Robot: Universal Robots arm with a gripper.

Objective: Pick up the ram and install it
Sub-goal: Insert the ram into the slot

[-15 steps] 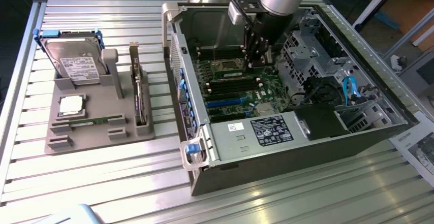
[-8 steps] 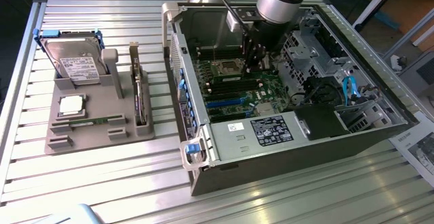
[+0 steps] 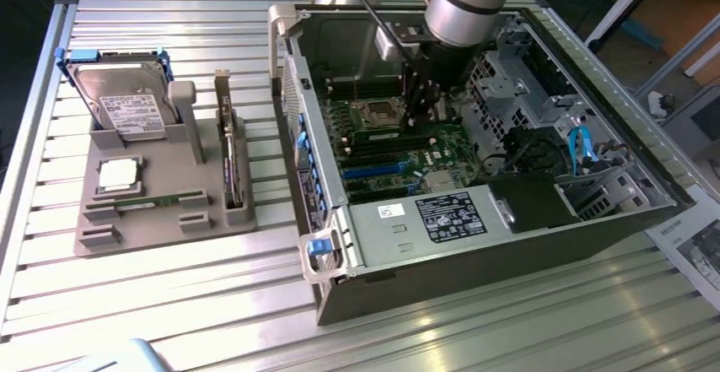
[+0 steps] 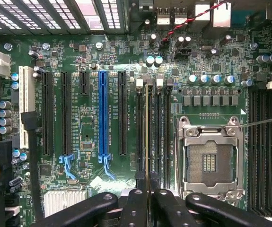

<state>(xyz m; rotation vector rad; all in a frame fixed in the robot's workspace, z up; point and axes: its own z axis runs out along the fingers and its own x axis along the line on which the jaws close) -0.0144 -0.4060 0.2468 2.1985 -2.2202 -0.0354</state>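
Observation:
The ram (image 4: 147, 127) shows edge-on as a thin pale strip between my fingertips (image 4: 135, 201). It runs in line with one of the black memory slots (image 4: 157, 137) beside the empty processor socket (image 4: 210, 161). My gripper (image 4: 147, 194) is shut on the ram. Whether the stick is touching its slot cannot be told. In the exterior view my gripper (image 3: 419, 110) reaches straight down into the open computer case (image 3: 484, 245), over the green motherboard (image 3: 389, 157) close to the socket (image 3: 377, 112).
A grey fixture (image 3: 169, 220) at the exterior view's left carries a hard drive (image 3: 124, 102), a square silver processor (image 3: 118, 174) and a dark card on edge (image 3: 231, 165). Inside the case, a drive cage and cables (image 3: 579, 148) crowd the exterior view's right. Expansion slots, one blue (image 4: 102, 113), lie beside the memory slots.

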